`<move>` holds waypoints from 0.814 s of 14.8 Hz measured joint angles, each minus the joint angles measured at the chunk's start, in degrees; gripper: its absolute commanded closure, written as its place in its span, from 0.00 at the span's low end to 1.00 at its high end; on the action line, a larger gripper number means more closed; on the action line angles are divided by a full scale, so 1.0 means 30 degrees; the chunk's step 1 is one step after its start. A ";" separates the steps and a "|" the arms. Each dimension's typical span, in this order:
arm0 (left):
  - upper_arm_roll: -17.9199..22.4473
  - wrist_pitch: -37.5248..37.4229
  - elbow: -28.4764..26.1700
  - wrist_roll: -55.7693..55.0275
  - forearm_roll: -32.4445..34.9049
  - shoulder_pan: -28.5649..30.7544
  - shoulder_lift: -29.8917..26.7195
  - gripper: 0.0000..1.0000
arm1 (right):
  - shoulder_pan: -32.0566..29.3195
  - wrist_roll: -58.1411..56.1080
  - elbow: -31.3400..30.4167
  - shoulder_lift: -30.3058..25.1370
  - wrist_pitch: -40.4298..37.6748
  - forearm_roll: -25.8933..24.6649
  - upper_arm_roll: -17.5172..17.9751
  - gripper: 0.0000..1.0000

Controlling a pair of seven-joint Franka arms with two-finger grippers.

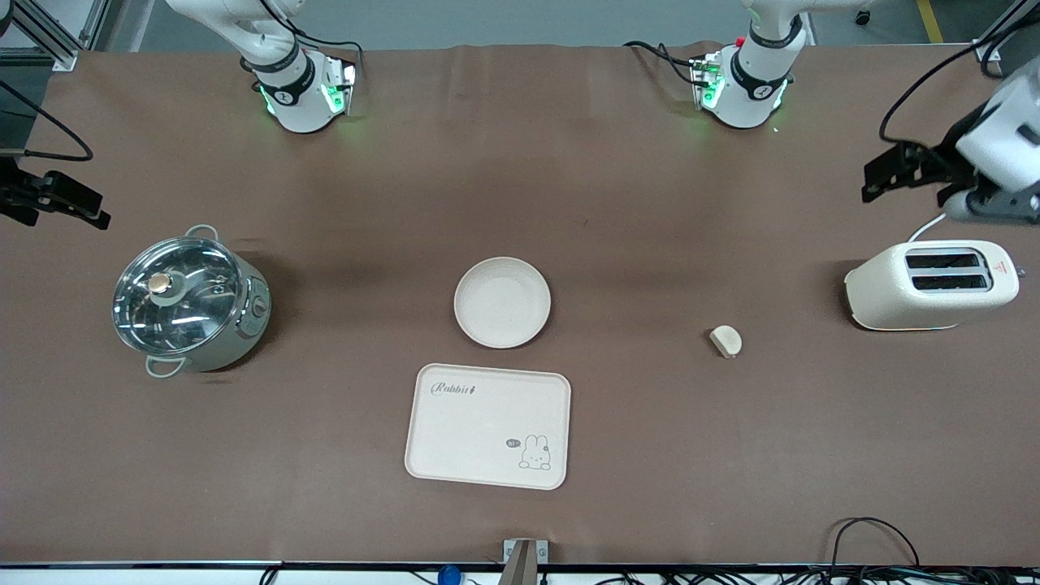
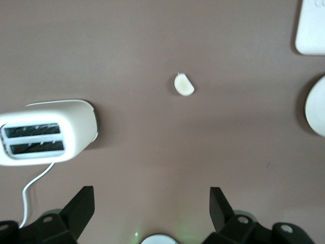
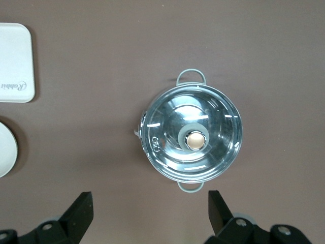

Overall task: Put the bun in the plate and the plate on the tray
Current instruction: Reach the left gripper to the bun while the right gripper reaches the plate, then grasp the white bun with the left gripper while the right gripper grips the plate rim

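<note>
On the brown worktop [image 1: 617, 227] nothing is placed yet: the small cream-white bun [image 1: 725, 340] lies apart from the round beige plate [image 1: 502, 302] and the rectangular rabbit-printed tray [image 1: 487, 425]; left claw [image 2: 151, 206] and right claw [image 3: 150, 208] are held spread, empty

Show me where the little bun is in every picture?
Front view: the bun lies bare on the table between the plate and the toaster, nearer the toaster.
Left wrist view: the bun shows near the middle, with the toaster to one side and the plate's rim at the picture's edge.
Right wrist view: the bun is not in it.
Shared landmark: the plate, in all three views.
</note>
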 measured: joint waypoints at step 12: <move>-0.0211 1.1817 -0.5983 -0.7161 -0.0001 -0.0883 0.5364 0.00 | 0.3446 0.0478 -0.5167 0.3187 0.8609 0.5009 0.0188 0.00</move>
